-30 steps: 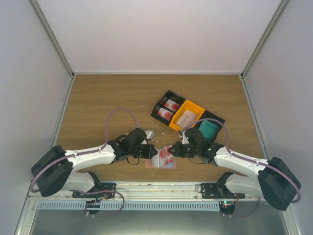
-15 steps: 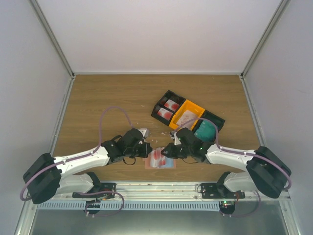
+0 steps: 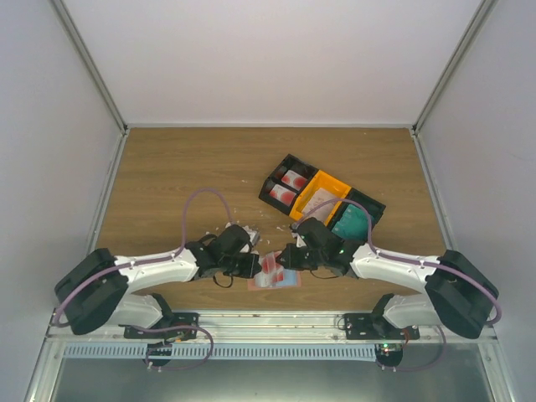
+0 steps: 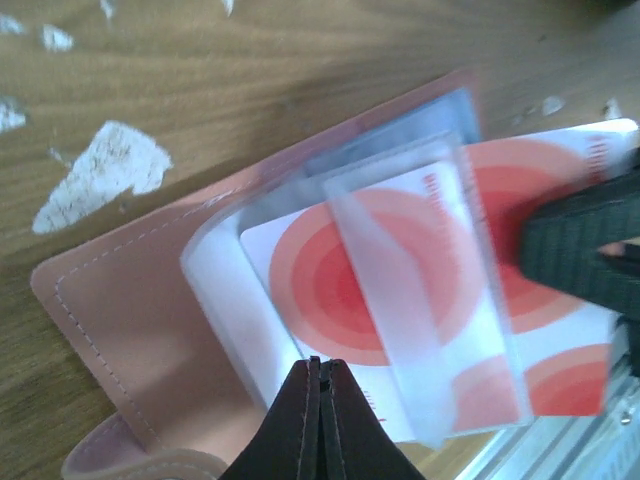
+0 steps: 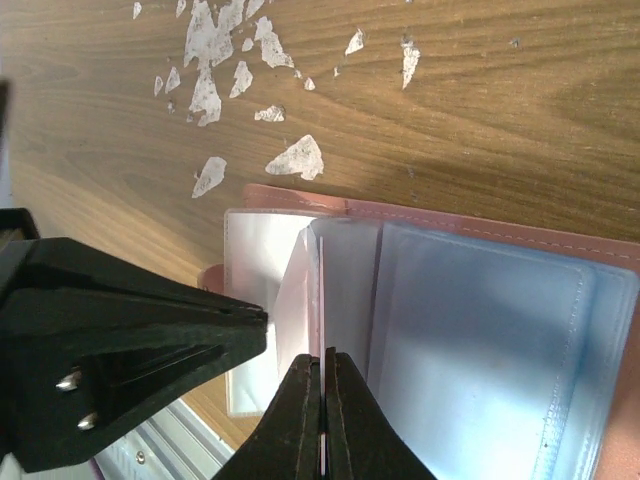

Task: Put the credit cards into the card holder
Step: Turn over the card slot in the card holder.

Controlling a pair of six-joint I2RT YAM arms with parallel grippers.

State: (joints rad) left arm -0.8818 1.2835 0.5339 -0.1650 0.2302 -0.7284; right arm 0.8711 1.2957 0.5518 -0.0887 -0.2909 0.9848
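card holder (image 4: 120, 320): pink, lying open | credit card (image 4: 540, 170): white-red, partly tucked inside

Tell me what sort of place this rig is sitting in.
Probably a lab test cell, not a home or shop: plain white panel walls box in a wooden tabletop, with an aluminium rail along its near edge.

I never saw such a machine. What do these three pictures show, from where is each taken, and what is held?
Two robot arms are bolted at the near edge of a table. One picture looks down from above; the other two come from a camera on each wrist. On the table lie an open pink card holder, bins with more cards, and white crumbs. The right tool is shut on a red-and-white card; the left tool seems to pinch one clear sleeve of the holder.
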